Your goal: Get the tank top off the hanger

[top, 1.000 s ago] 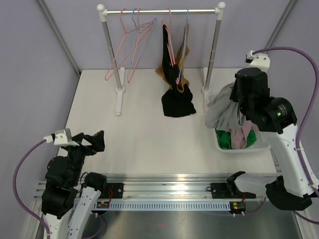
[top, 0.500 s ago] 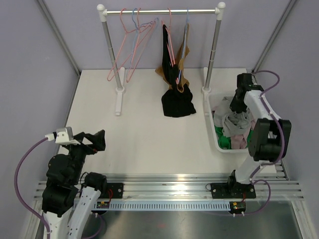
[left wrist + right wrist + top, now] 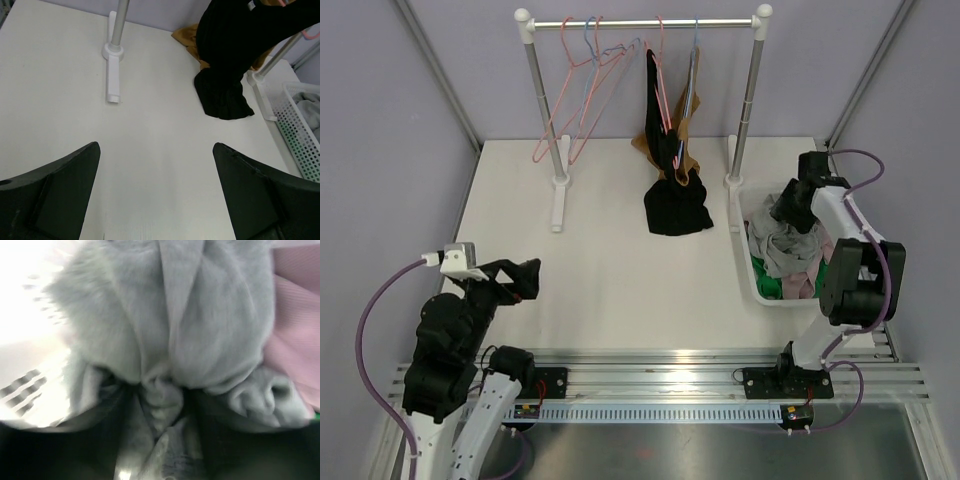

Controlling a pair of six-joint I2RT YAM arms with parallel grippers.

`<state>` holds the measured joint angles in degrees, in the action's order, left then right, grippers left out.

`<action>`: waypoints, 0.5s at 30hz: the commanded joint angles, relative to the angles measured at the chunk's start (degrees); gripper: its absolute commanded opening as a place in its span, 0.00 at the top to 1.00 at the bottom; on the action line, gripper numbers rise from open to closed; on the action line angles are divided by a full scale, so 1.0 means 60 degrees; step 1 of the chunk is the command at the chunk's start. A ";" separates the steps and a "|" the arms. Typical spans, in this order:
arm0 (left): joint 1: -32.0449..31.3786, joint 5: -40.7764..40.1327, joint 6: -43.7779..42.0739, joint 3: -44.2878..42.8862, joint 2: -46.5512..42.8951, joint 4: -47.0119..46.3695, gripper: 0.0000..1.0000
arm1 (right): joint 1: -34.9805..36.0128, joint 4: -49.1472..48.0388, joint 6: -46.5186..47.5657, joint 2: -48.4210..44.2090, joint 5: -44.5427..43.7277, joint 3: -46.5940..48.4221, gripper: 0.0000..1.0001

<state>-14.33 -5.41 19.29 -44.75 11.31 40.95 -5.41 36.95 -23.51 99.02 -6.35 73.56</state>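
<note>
A black tank top (image 3: 675,208) hangs from a pink hanger (image 3: 665,95) on the rail, its hem pooled on the table; it also fills the upper right of the left wrist view (image 3: 230,60). My right gripper (image 3: 786,212) is down in the white basket (image 3: 750,283), over a bunched grey garment (image 3: 785,245). In the right wrist view its jaws (image 3: 162,405) stand apart, with a loose fold of that grey cloth (image 3: 200,315) between them. My left gripper (image 3: 525,280) hovers open and empty over the near left of the table (image 3: 156,145).
A mustard garment (image 3: 692,105) hangs behind the black top. Pink and blue empty hangers (image 3: 585,100) hang at the rail's left. The rack's feet (image 3: 558,200) stand on the table. The basket also holds pink (image 3: 295,340) and green (image 3: 770,285) clothes.
The right arm swung down with the grey garment into the basket, then its jaws parted and the cloth now lies slack. The left gripper shifted slightly right.
</note>
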 commanded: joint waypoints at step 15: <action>-0.0436 0.3144 0.1209 -0.4813 0.5509 -0.1331 0.01 | 0.0037 0.0347 -0.0212 -0.6862 0.3358 -0.0085 0.01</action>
<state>-14.74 9.91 24.67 -67.99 37.80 37.69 -5.37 41.19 -23.75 60.97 4.23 78.22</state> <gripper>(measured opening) 0.988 0.993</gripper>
